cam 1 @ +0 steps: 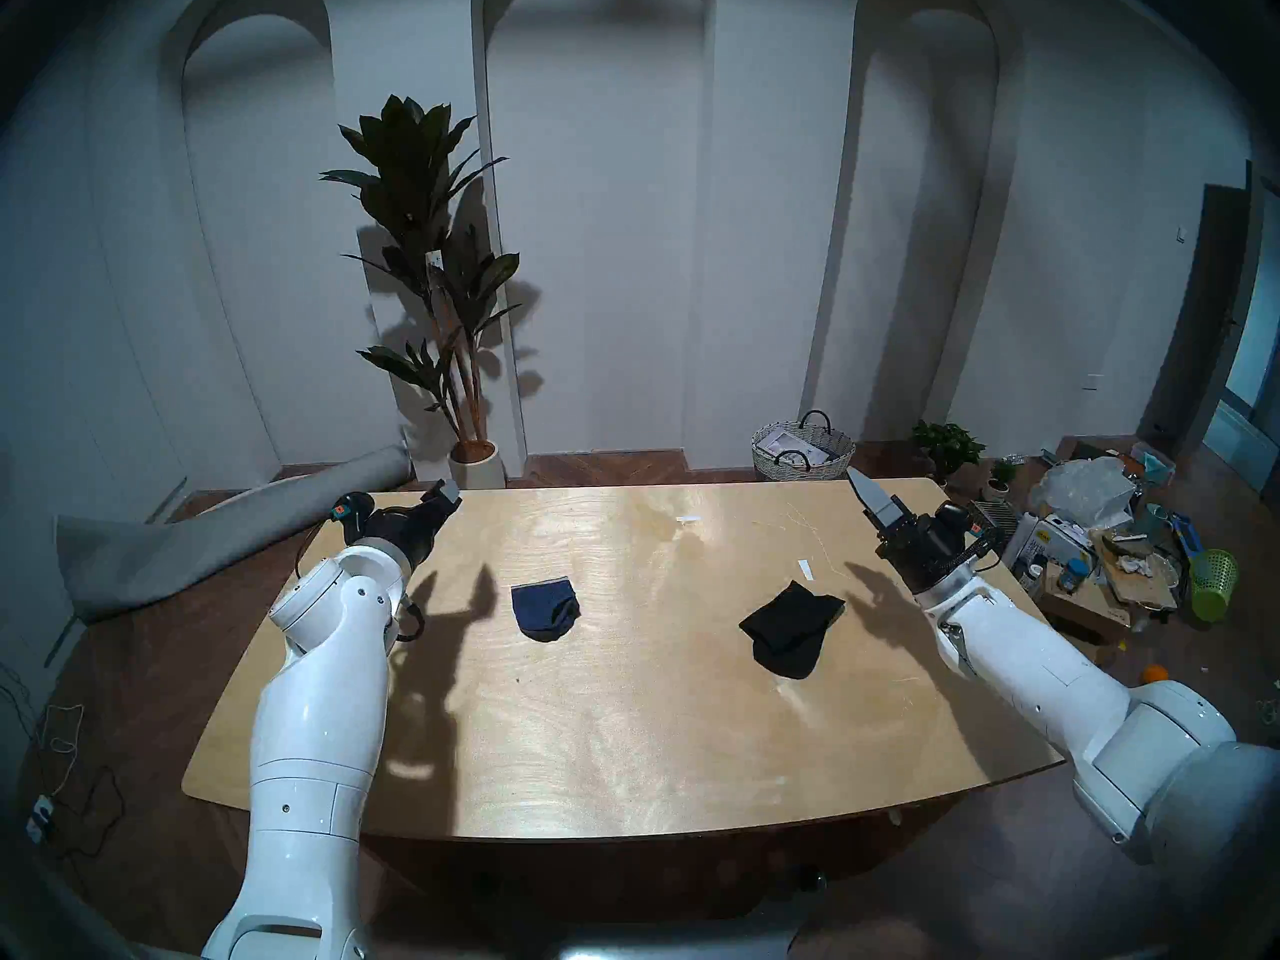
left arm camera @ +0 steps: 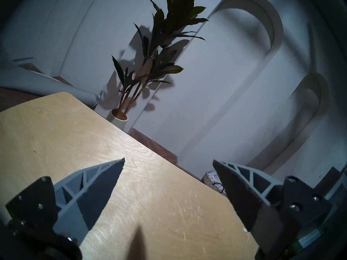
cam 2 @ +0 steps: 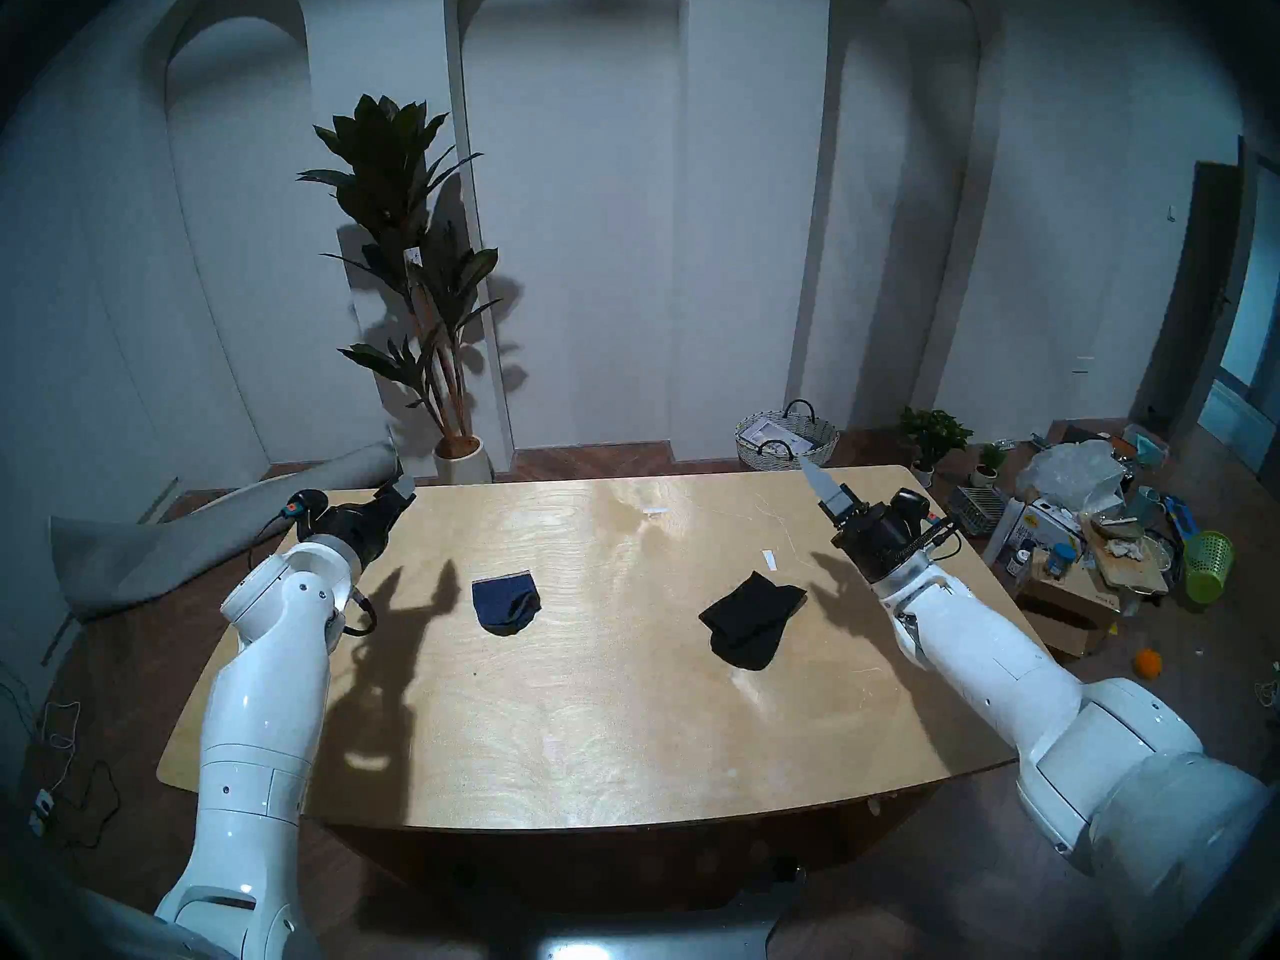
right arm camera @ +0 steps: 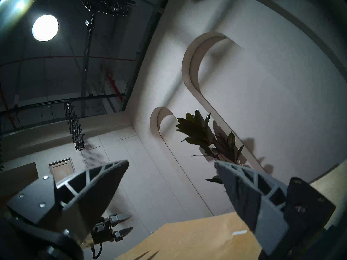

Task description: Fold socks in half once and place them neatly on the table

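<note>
Both your left gripper (left arm camera: 169,194) and right gripper (right arm camera: 171,195) hover spread wide, empty, over the pale plywood bench (cam 1: 623,730). The navy ankle sock (cam 1: 544,611) and plain black crew sock (cam 1: 792,627) lie folded; descending again risks rumpling them.

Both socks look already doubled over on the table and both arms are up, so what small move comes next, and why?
Probably none on the socks: ease both arms back. The navy sock and black sock lie folded and apart on the table, and the left claw and right claw are open, empty, raised.
</note>
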